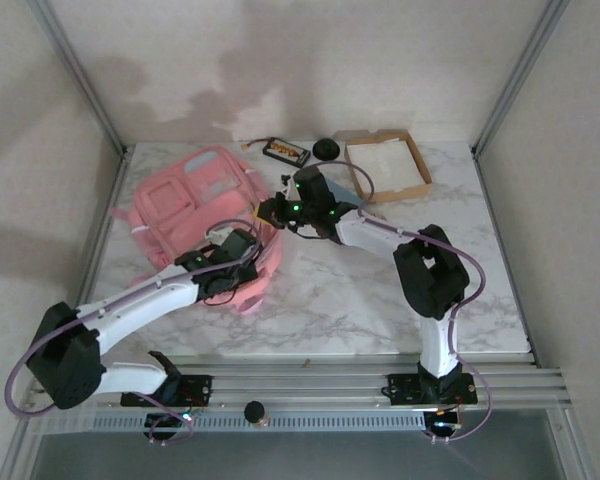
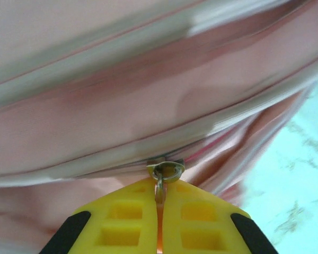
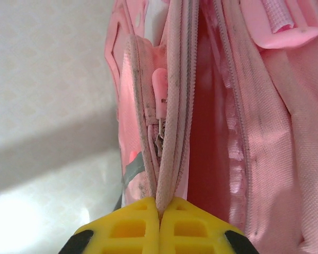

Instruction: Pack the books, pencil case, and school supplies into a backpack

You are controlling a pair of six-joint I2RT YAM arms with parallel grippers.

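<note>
The pink backpack (image 1: 185,205) lies on the marble table at the left of centre. My left gripper (image 1: 242,246) is at its near right corner. In the left wrist view that gripper (image 2: 160,200) is shut on the metal zipper pull (image 2: 159,189), which hangs from the slider (image 2: 167,171). My right gripper (image 1: 273,211) is at the backpack's right edge. In the right wrist view it (image 3: 160,210) is shut on the piped edge of the zipper opening (image 3: 172,159), with the pink inside (image 3: 209,132) showing. One black battery pack (image 1: 286,151) lies behind the backpack. The pencil case and school supplies are hidden.
A shallow cardboard tray (image 1: 420,172) with white lining stands at the back right. A black round thing (image 1: 328,149) sits between it and the black battery pack. A grey-blue patch (image 1: 366,213) shows under my right arm. Metal frame posts stand at the back corners.
</note>
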